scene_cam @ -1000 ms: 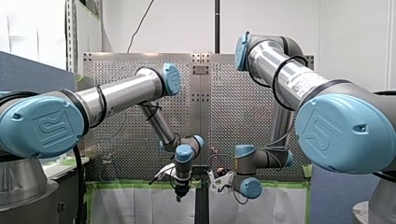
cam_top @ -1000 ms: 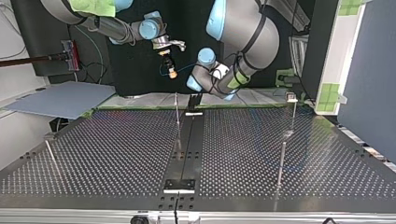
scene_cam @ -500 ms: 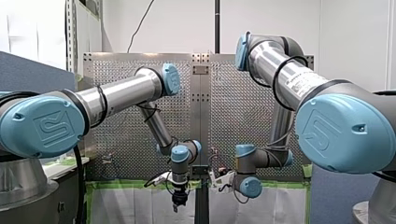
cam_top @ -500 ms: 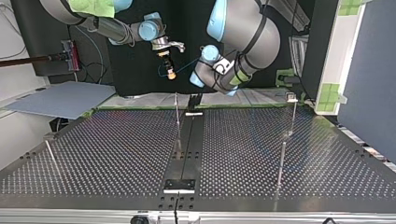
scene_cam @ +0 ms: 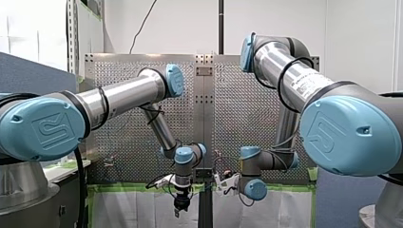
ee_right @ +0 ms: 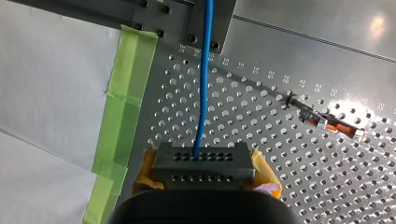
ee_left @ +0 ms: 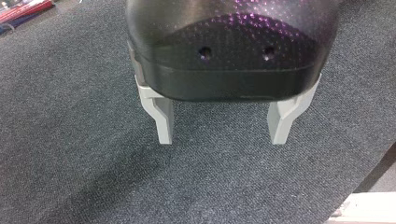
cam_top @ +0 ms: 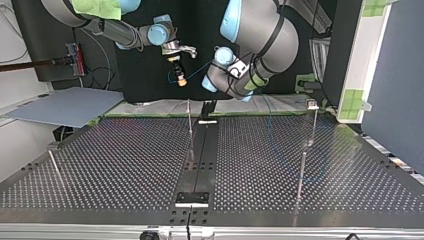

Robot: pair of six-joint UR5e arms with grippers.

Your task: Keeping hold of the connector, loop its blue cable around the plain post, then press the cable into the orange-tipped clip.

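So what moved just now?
My left gripper sank lower in the front view; it is open and empty. My right gripper barely moved, keeping hold of the connector on its blue cable. Nothing was grabbed or let go.

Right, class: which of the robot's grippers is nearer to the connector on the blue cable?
Right. My right gripper clamps the connector between its yellow pads. My left gripper hangs open and empty over grey carpet, with no connector in its wrist view.
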